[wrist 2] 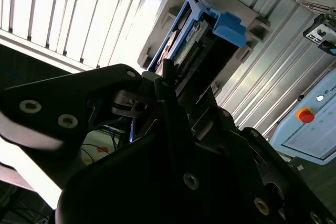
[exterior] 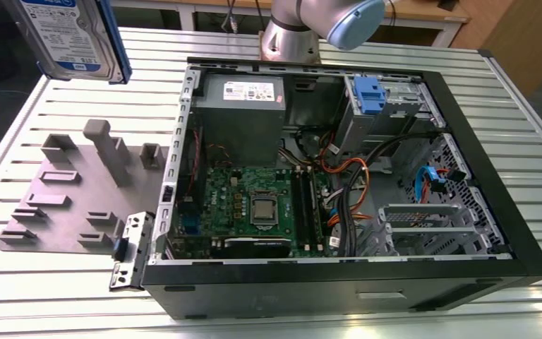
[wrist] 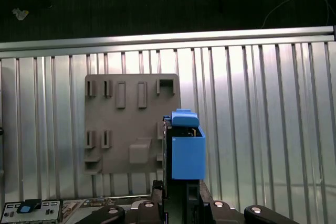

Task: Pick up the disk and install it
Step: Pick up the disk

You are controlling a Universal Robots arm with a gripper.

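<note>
Claw (wrist: 181, 190) is clamped on the disk (exterior: 71, 37), gripping it by one end. In the first wrist view the blue frame (wrist: 187, 153) stands straight out of the jaws. The disk is in the air, touching nothing, over the worktop's (exterior: 521, 120) corner at the exterior view's upper left, with its label facing that camera. Below on the worktop lies the grey plate (exterior: 64, 205), just beside the open case (exterior: 346, 293) on the exterior view's left.

Step in hand as I read it: the carry. The disk is lifted and not yet in the case, so the install looks not begun. The likely target is the empty metal cage, in the case's corner at the exterior view's lower right. I can't confirm the slot from here.

To do it well:
- I'd hold the grip firm. The disk sticks out long from the jaws, so any knock could lever it loose.
- I'd cross the case wall with height to spare, not low.
- I'd mind the cables (exterior: 346, 173) bunched beside the cage and the board (exterior: 252, 205) underneath. A snag or a drop there is the main risk.
- I'd square the disk's long edges to the bay and go slow, with no sideways push.
</note>
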